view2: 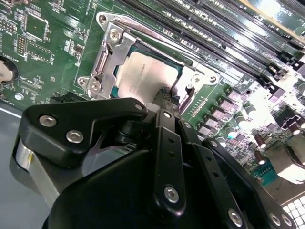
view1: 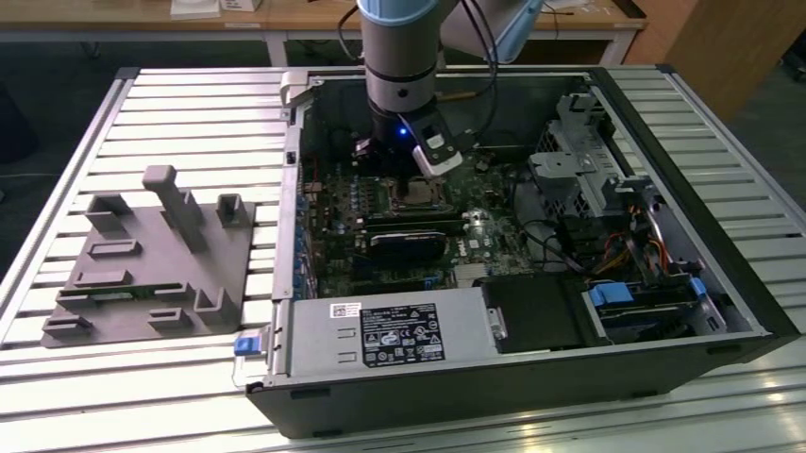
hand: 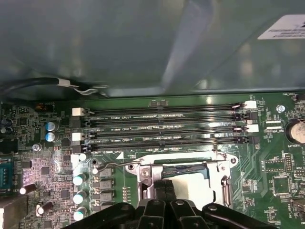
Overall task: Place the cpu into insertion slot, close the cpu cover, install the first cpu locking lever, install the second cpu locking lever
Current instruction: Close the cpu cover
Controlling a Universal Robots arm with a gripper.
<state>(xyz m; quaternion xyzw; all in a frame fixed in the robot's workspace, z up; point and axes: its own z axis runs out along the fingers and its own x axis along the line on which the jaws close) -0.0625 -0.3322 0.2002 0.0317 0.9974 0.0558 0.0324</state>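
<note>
In the exterior view my gripper (view1: pixel 432 160) hangs inside the open computer case, just above the insertion slot (view1: pixel 412 195) on the green board. The cpu (view2: pixel 143 76) lies flat in the slot with its pale silver face up, also seen as the cpu (hand: pixel 193 186) in the first wrist view. The cpu cover (view2: pixel 108 55) lies as a silver frame around the chip. My gripper (view2: pixel 165 94) is shut, its black fingertips together at the chip's edge with nothing seen between them. A thin wire lever (hand: pixel 114 165) runs beside the cover (hand: pixel 143 174).
Several long black memory slots (hand: pixel 162 129) run just past the socket. Capacitors (hand: pixel 81 179) stand beside it. The case holds a black graphics card (view1: pixel 406 241), a power supply (view1: pixel 391 332) and drive cages (view1: pixel 592 160). A grey fixture block (view1: pixel 151 255) sits on the slatted table at the exterior view's left.
</note>
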